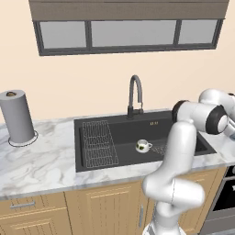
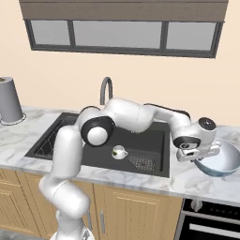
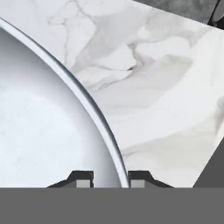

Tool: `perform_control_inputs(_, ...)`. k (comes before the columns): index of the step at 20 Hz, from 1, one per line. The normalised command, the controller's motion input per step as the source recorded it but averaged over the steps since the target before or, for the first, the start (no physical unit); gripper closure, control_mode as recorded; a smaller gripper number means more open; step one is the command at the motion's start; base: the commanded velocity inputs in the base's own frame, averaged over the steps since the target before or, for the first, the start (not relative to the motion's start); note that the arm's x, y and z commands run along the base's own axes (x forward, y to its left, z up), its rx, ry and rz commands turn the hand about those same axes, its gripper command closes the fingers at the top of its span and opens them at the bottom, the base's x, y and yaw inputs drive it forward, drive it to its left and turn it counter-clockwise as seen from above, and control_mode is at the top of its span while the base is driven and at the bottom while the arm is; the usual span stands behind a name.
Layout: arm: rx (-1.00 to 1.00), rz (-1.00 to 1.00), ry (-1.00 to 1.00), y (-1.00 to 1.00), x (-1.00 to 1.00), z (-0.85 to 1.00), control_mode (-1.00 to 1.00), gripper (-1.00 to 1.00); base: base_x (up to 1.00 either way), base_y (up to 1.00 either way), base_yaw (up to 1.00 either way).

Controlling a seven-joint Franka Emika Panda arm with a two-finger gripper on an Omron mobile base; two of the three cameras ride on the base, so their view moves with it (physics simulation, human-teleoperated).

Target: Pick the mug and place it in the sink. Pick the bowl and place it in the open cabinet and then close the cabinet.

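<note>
Sits upright inside the sink (image 1: 92, 158): the mug (image 1: 143, 146), small, glossy white (beside the drain grate (image 2: 142, 162)). Rests right of the sink on marble counter (image 1: 36, 160): the bowl (image 2: 220, 161), wide, pale, blue-rimmed. Straddles its rim: gripper (image 3: 110, 181), fingers (image 3: 83, 180) close either side, apparently pinching it.
</note>
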Motion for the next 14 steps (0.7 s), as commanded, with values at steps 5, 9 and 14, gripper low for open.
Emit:
perform_control_inputs(5,-0.14,0.1,0.02,1.0,-0.28,0.27,-1.0,1.0,0.0,0.0,0.0)
perform_control_inputs(9,-0.23,0.29,0.08,0.96,0.0,0.99,-1.0,1.0,0.0,0.0,0.0)
perform_control_inputs(14,-0.15,0.37,0.17,0.81,0.0,1.0,-1.0,1.0,0.0,0.0,0.0)
